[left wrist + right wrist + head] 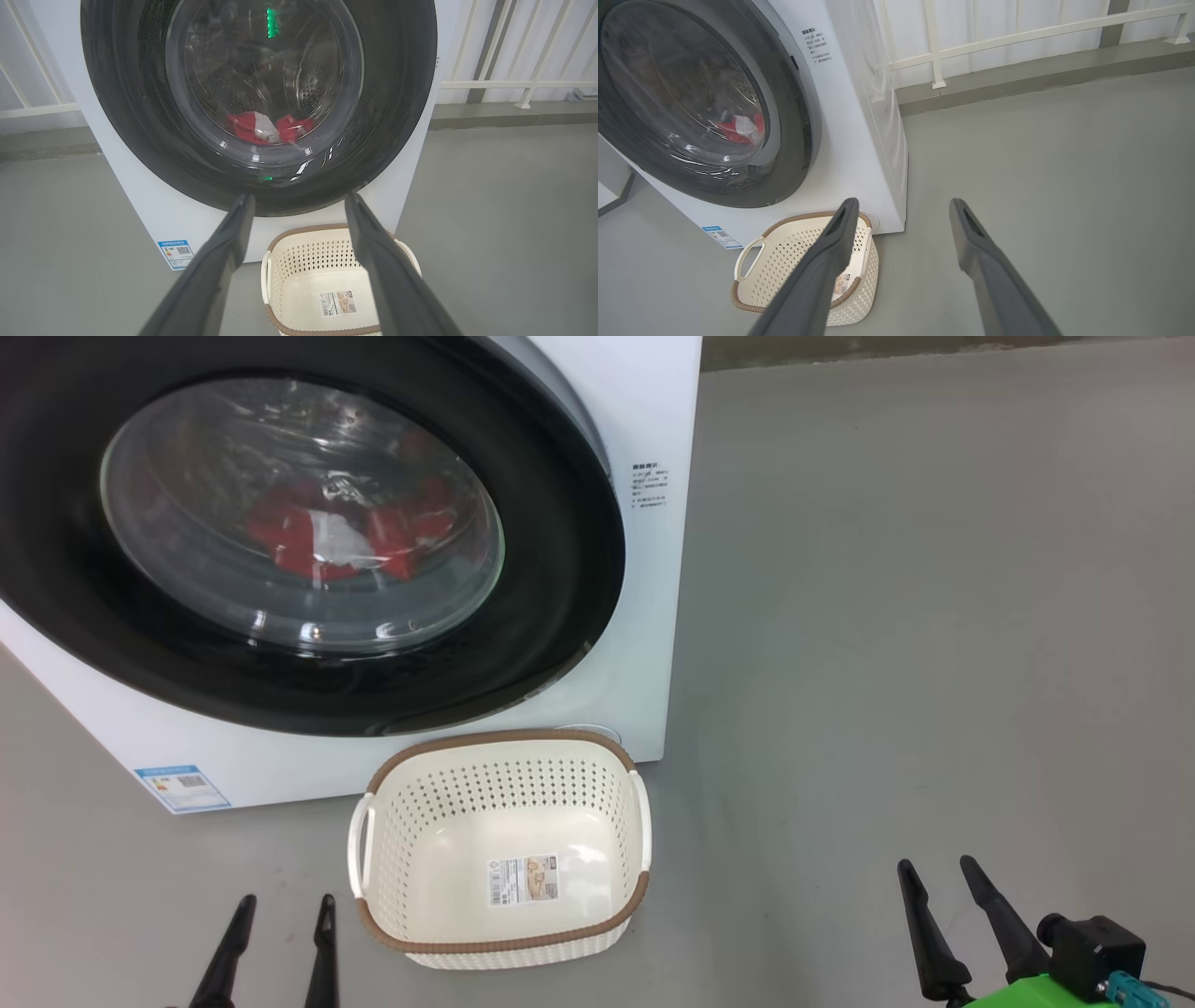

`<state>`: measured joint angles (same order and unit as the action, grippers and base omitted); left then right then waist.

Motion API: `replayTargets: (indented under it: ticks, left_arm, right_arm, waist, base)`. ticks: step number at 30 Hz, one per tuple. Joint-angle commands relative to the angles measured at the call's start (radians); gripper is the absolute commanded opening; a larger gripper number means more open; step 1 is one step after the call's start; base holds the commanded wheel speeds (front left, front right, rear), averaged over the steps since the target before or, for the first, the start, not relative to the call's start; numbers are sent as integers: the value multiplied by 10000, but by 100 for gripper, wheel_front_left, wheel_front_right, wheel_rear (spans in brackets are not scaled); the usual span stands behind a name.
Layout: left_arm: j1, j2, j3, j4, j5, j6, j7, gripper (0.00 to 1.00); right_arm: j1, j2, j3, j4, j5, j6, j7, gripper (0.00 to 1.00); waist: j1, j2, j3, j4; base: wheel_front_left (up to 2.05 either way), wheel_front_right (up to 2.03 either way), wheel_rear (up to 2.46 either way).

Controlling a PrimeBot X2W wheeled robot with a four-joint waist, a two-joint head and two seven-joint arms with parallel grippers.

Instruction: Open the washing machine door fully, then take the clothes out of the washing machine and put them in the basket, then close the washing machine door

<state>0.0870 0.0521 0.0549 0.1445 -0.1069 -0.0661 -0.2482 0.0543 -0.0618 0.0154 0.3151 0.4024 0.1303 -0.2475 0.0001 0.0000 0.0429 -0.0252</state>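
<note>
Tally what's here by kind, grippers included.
White front-loading washing machine: 1
Round black-rimmed glass door: 1
Heap of red-and-white clothes: 1
Cream perforated plastic basket: 1
Open dark grippers, left gripper and right gripper: 2
Total: 6

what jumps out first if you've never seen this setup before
The big round washing machine door, glossy black and shut, dominates the upper left of the head view. Through its glass show the bright red clothes with a white patch. On the grey floor before the washing machine stands the empty cream basket, the open left gripper and right gripper low at either side.
</note>
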Motion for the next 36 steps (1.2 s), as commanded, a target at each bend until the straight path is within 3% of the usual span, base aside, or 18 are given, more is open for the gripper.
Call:
replayTargets:
  ticks: [1, 14, 15, 17, 26, 36]
  left_arm:
    - [-82, 56, 427, -187, 230, -98, -136, 100]
    - [-213, -10, 675, -73, 22, -393, -136, 100]
    - [-232, -11, 672, -63, 18, -408, -136, 100]
    - [-277, -14, 657, -43, -9, -433, -136, 100]
    - [-578, -16, 300, -30, -313, -458, -136, 100]
    - [-1070, -17, -370, -75, -669, -452, -136, 100]
  right_arm:
    - [-54, -104, 197, -258, -230, 4, -143, 100]
    - [-108, -35, 131, -366, -207, 4, -143, 100]
    - [-135, -19, 123, -415, -61, 4, -143, 90]
    - [-226, 4, 93, -602, 86, 4, -143, 0]
    - [-1466, 101, 595, -1121, 2698, 4, -143, 0]
    - [-4146, -92, 1291, -1461, 5739, 4, -143, 0]
  waist:
    - [0, 0, 24, -12]
    - [0, 0, 135, -23]
    - [0, 0, 155, -15]
    - [0, 0, 204, 2]
    - [0, 0, 609, 157]
    - [0, 0, 1375, 740]
  base:
    - [0, 0, 0]
    - [0, 0, 0]
    - [0, 0, 0]
    - [0, 0, 0]
    - [0, 0, 0]
    - [0, 0, 0]
